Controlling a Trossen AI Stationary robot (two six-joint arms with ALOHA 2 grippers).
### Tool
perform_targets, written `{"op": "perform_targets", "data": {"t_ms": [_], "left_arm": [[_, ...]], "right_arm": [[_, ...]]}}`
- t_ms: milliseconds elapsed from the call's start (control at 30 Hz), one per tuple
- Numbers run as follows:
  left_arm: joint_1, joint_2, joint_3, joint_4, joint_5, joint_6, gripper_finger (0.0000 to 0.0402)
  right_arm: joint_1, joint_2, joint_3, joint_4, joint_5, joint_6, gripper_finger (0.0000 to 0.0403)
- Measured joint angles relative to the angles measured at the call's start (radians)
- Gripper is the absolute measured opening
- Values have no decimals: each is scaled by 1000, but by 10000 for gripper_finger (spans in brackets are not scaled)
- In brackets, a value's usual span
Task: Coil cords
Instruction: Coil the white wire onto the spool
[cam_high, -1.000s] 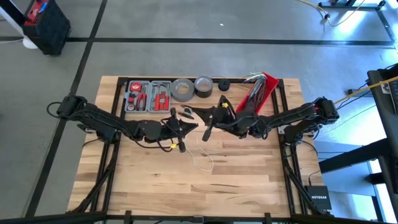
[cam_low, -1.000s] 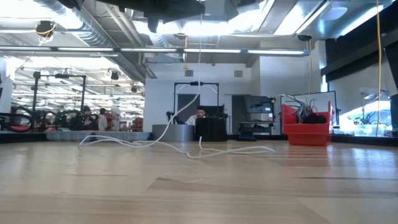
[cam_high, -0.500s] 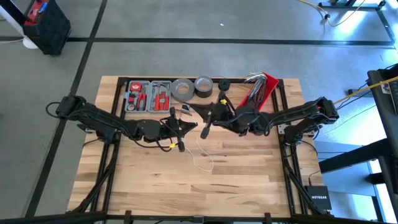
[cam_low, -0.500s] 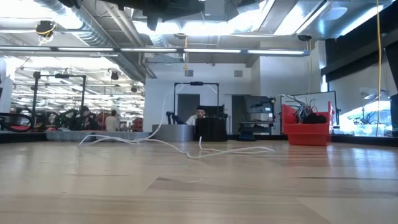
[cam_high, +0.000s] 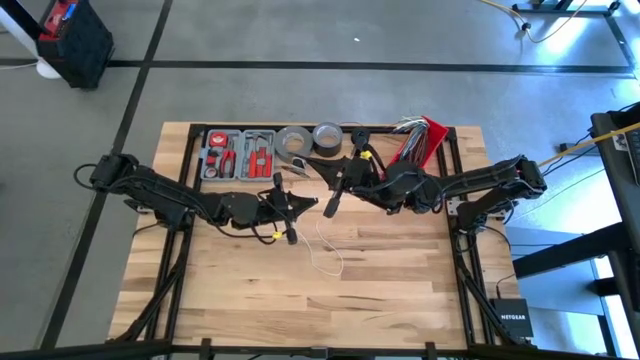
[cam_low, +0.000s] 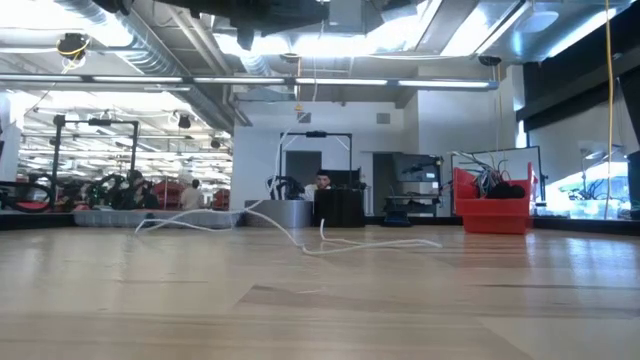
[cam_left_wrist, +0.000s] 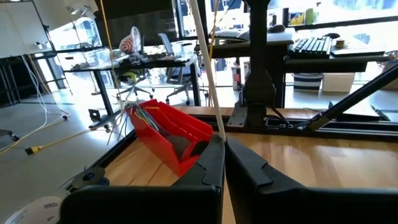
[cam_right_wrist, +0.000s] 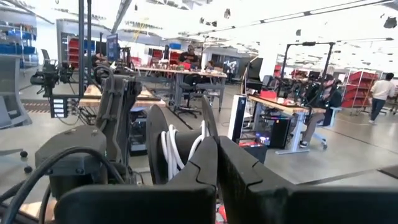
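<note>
The cords are one thin white cable. Part of it lies in slack loops on the wooden table (cam_high: 326, 252), also in the low view (cam_low: 300, 243). My left gripper (cam_high: 312, 204) (cam_left_wrist: 222, 146) is at the table's middle, shut on a strand of it. My right gripper (cam_high: 327, 210) (cam_right_wrist: 216, 149) is close to the right of it and higher, also shut. Just past its fingertips are white turns of cable (cam_right_wrist: 177, 148) wound between two dark round plates (cam_right_wrist: 155, 143). My left gripper pinches a single strand of the white cable (cam_left_wrist: 215, 127) between its two fingertips. The fingers lie almost level, across the strand. Above the pinch the strand runs straight and steeply up out of the picture. My right gripper is shut at the wound bundle (cam_right_wrist: 198, 144). Its own fingers hide the place of contact. The bundle is clear of the table, in front of the fingertips.
Along the far edge are a grey tray of red-handled tools (cam_high: 238, 155), two tape rolls (cam_high: 293, 143) (cam_high: 327, 137) and a red bin of wires (cam_high: 425, 140). A black frame borders the table's sides. The near half of the table holds only the cable's loops.
My right gripper has gone up with the wound bundle, staying shut. In the low view the strand that stood up in an arc from the table has shifted left and still rises out of the picture. My left gripper has kept still.
</note>
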Motion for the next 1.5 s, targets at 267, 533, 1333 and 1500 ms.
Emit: {"op": "perform_targets", "data": {"t_ms": [267,533,1333,1500], "left_arm": [[-2,-19,-5,-90,-68,21,1],[-2,-111,-5,-308,-198,25,1],[-63,-323,-2,-548,-236,-227,1],[-69,-323,-2,-526,-235,-237,1]], "right_arm": [[14,-6,3,-210,-1,26,5],[40,-10,3,-406,-4,57,5],[6,199,-1,-593,144,113,5],[-11,241,-1,-571,158,117,5]]}}
